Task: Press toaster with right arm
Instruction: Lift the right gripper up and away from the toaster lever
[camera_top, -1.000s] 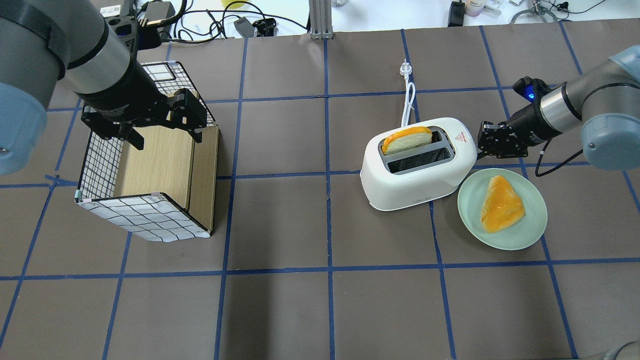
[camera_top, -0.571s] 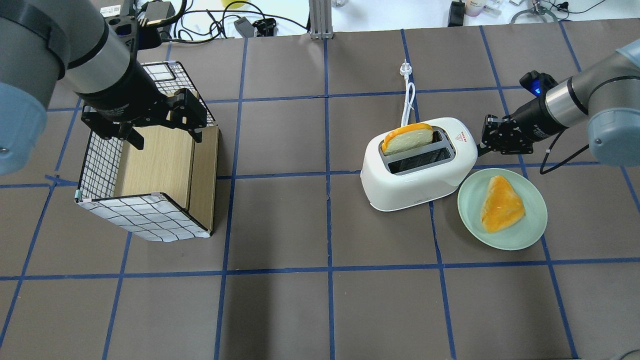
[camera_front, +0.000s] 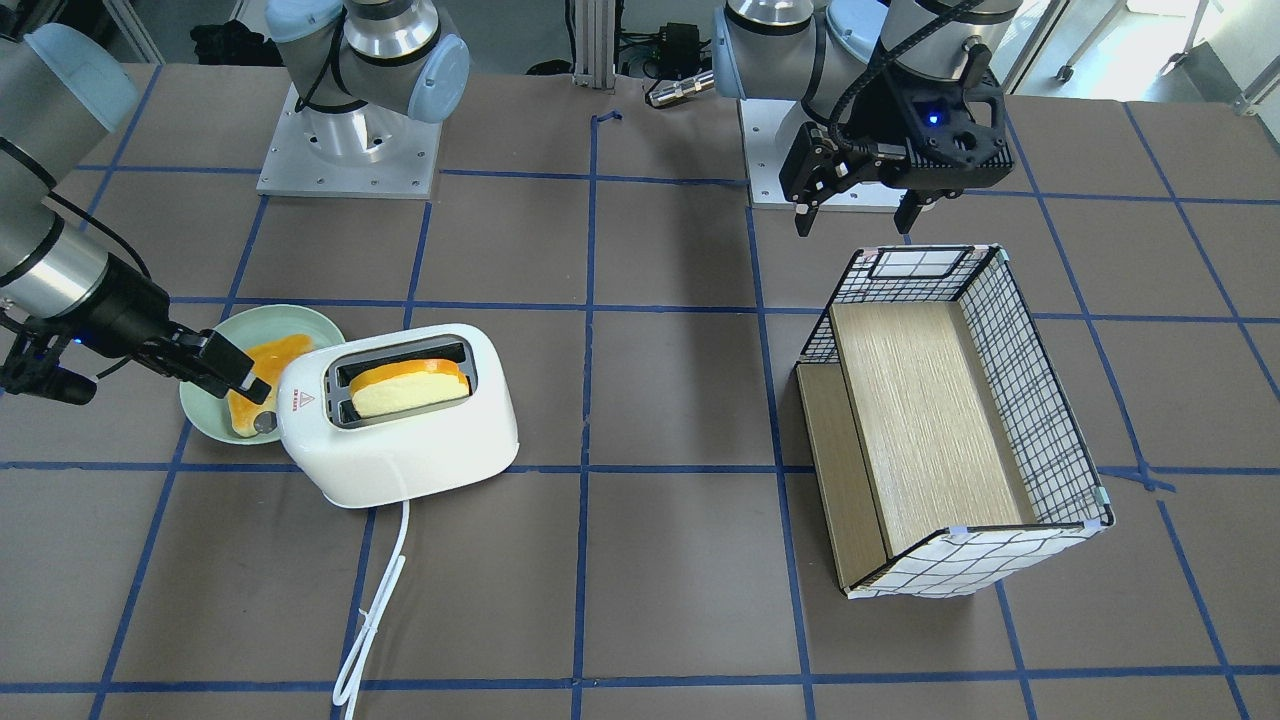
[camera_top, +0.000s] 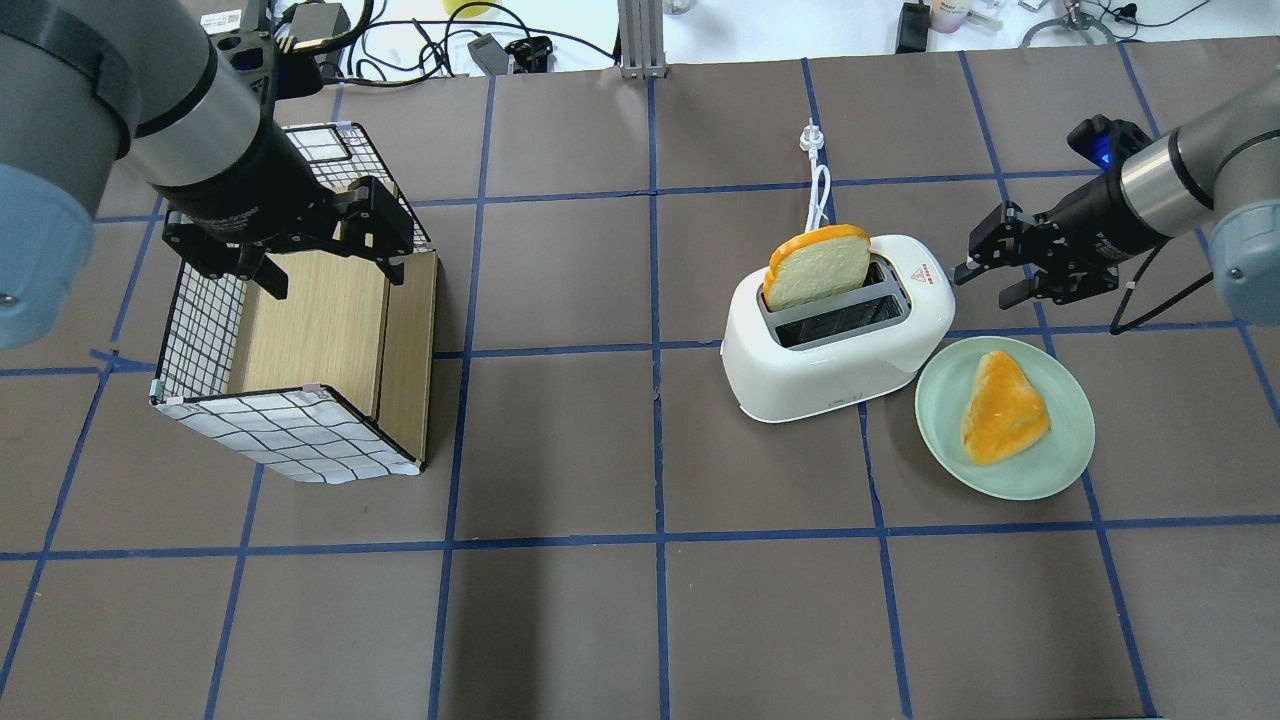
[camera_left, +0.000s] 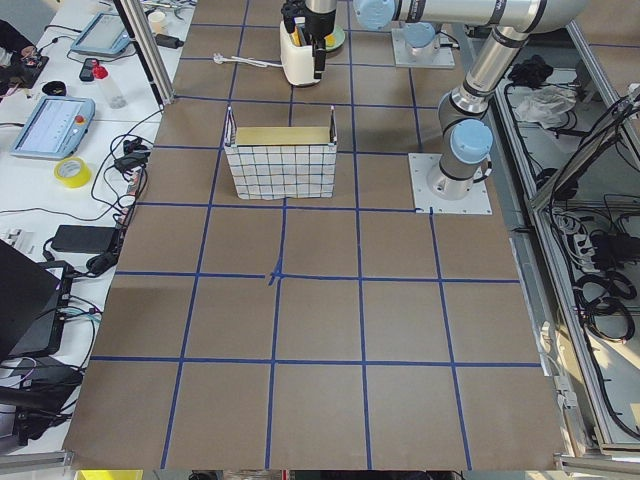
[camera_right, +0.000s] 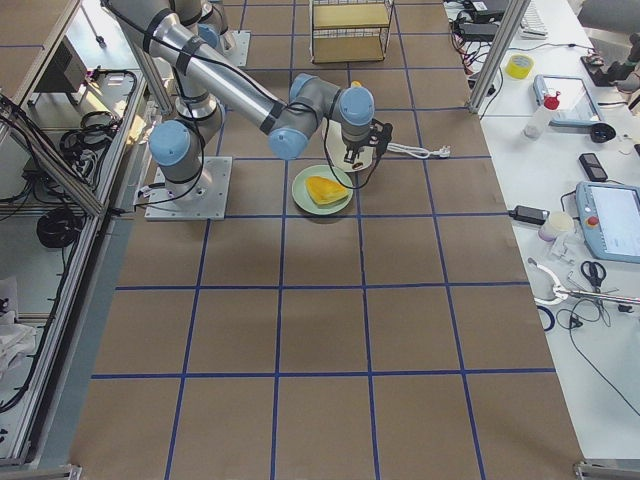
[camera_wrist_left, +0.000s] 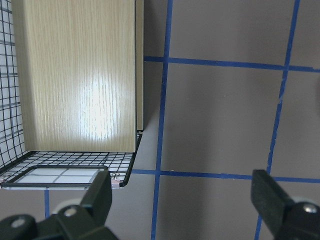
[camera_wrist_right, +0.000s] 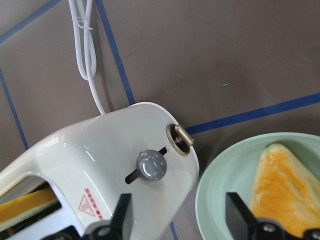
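Note:
The white two-slot toaster (camera_top: 830, 375) stands right of the table's middle, with a bread slice (camera_top: 818, 268) sticking high out of its far slot. My right gripper (camera_top: 982, 283) is open, level with the toaster's right end and a short gap away from it. The right wrist view shows that end (camera_wrist_right: 100, 150) with its grey knob (camera_wrist_right: 151, 165) in the lever slot, my gripper (camera_wrist_right: 181, 220) apart from it. In the front view the toaster (camera_front: 400, 460) sits beside my right gripper (camera_front: 235, 378). My left gripper (camera_top: 325, 265) is open and empty over the wire basket (camera_top: 290, 430).
A pale green plate (camera_top: 1050, 470) holding an orange-crusted bread piece (camera_top: 1003, 408) lies just right of the toaster, on the near side of my right gripper. The white cord (camera_top: 818, 200) runs off the toaster's far side. The basket (camera_front: 1040, 400) has a wooden insert.
My right gripper has drawn back from the toaster's end, to the right and farther away. The bread slice has risen higher out of the slot. The left arm has not moved.

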